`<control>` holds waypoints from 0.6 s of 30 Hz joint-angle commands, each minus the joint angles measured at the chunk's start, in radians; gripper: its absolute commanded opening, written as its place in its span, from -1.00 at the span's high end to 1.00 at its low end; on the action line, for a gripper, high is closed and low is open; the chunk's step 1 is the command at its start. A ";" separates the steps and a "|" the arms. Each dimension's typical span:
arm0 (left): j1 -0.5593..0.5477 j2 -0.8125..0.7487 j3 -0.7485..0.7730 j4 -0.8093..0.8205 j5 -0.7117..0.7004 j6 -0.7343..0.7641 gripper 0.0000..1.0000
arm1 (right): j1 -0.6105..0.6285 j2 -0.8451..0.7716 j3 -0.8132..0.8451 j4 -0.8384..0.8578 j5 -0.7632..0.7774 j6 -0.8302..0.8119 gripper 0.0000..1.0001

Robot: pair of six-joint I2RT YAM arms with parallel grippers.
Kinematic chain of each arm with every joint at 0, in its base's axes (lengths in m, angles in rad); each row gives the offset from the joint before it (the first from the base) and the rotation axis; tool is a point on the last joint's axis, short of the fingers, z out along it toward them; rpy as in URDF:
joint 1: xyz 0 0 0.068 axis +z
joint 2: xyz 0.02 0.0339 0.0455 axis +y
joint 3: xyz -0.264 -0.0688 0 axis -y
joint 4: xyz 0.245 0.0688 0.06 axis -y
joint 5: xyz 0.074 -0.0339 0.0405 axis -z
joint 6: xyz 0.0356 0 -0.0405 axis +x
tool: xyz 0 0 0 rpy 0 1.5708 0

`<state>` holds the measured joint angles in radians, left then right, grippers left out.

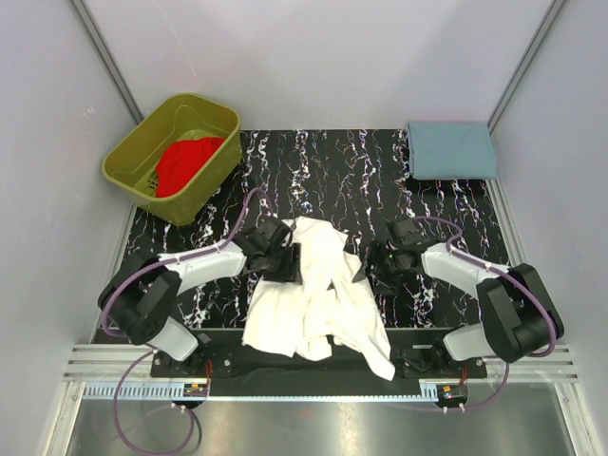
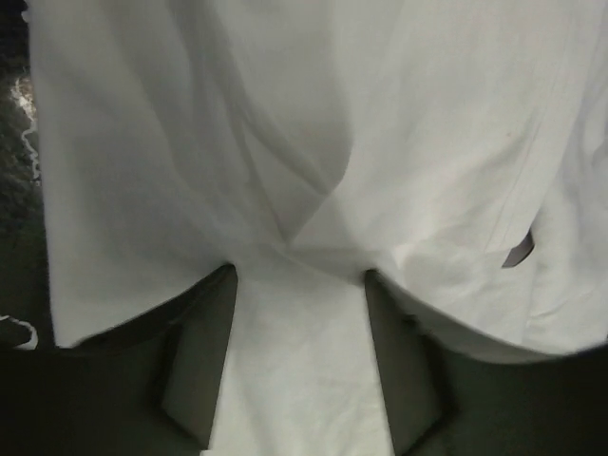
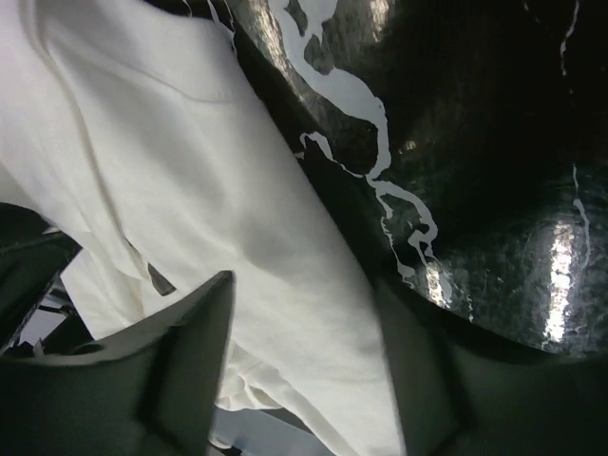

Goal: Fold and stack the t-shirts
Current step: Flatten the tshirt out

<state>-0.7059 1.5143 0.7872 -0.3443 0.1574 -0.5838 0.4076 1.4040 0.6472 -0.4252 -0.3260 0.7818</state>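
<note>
The crumpled white cloth t-shirt (image 1: 318, 294) is lying centrally on the black marbled tabletop (image 1: 332, 161), between the arms. The left jaws and right jaws are standing wide apart, straddling cloth, gripping nothing. Closing here is risking pinching several bunched layers, twisting the fold.

White t-shirt (image 2: 380, 142) fills most of the frame, creased, its folds converging near the centre. The two dark fingers (image 2: 199, 370) of the left gripper (image 2: 300, 275) stand apart at the bottom edge, a strip of cloth lying between them. Dark marbled table (image 2: 14, 237) shows at far left. A small dark mark (image 2: 518, 250) sits on the cloth at right.
</note>
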 commanded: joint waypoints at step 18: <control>0.183 -0.333 0.423 -0.489 -0.199 0.088 1.00 | 0.008 -0.301 0.658 -0.598 0.519 -0.182 1.00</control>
<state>-0.5728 1.1881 1.2148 -0.7086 0.0025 -0.5327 0.4126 1.1225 1.2907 -0.8516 0.0902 0.6220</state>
